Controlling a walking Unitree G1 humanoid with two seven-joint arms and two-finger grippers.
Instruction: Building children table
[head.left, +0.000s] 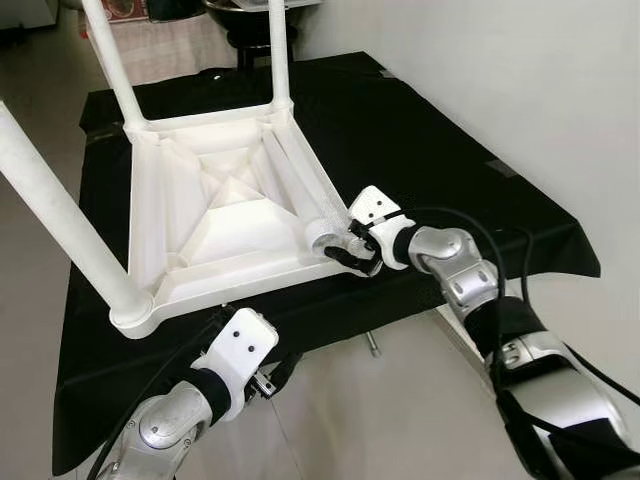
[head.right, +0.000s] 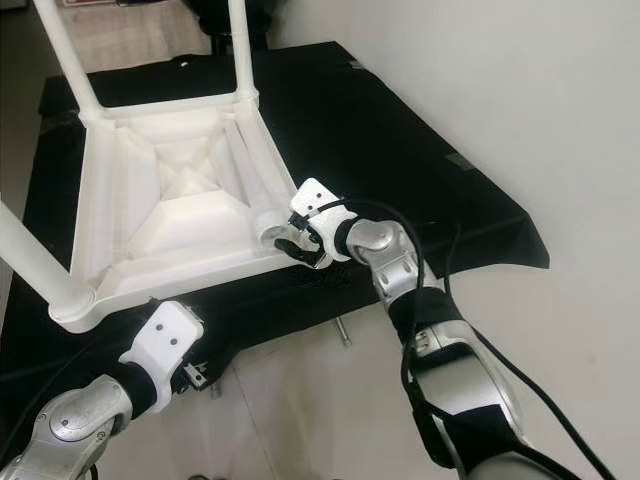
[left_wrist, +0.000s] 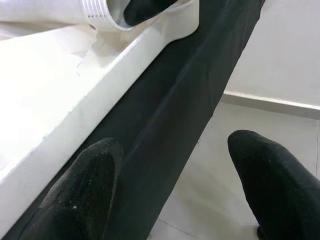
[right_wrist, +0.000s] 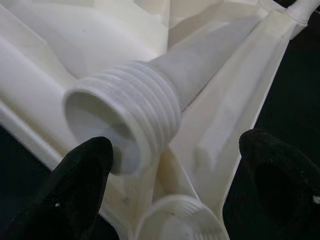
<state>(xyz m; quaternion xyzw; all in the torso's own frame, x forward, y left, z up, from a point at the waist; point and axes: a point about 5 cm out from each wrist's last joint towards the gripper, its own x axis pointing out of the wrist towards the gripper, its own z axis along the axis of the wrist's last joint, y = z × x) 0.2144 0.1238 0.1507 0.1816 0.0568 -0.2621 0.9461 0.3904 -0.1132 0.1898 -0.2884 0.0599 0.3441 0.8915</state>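
Straddling loose leg (right_wrist: 150, 95), right gripper (head.left: 352, 248) fingers apart.

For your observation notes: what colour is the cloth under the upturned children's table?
Black; the cloth shows best in the left eye view, beneath the white table.

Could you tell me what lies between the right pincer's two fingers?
In the right wrist view, the threaded end of the loose table leg lies between the open right pincer's fingers.

One upturned white tabletop (head.left: 215, 215), three legs screwed in (upright), one loose leg (head.left: 300, 185), two claws.
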